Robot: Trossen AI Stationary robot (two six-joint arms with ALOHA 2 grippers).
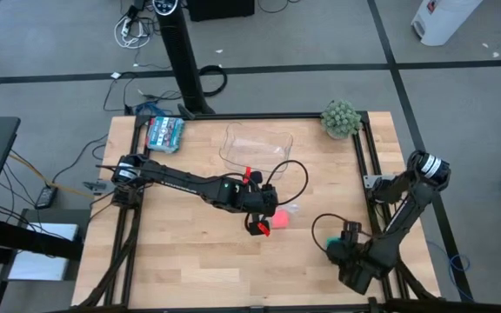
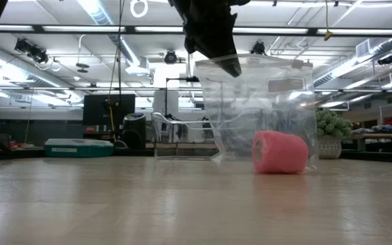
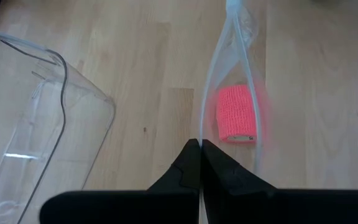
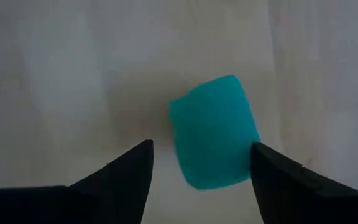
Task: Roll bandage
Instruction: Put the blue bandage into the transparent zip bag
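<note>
The teal bandage, a small compact roll [image 4: 213,134], lies on the table near its right front part; in the high view [image 1: 320,233] it shows beside my right gripper [image 1: 336,248]. My right gripper [image 4: 201,147] is open, with one finger on either side of the roll. One finger [image 4: 272,171] is right at the roll's edge, and I cannot tell whether it touches. My left gripper [image 1: 263,216] is at mid-table, shut on a clear plastic bag [image 2: 264,102]. A pink roll [image 2: 280,152] lies in the bottom of the bag. My left gripper pinches the clear bag's top edge [image 3: 201,134] between its two shut fingers, coming from above and pointing down. The bag hangs upright below the fingers. Its bottom end, with the pink roll [image 3: 236,115] inside, rests on the table.
A clear plastic container [image 1: 255,146] stands just beyond the left gripper toward the far edge. A teal-patterned packet [image 1: 163,132] lies at the far left corner. A green plant [image 1: 341,117] stands at the far right corner. Bare wood lies along the near left of the table.
</note>
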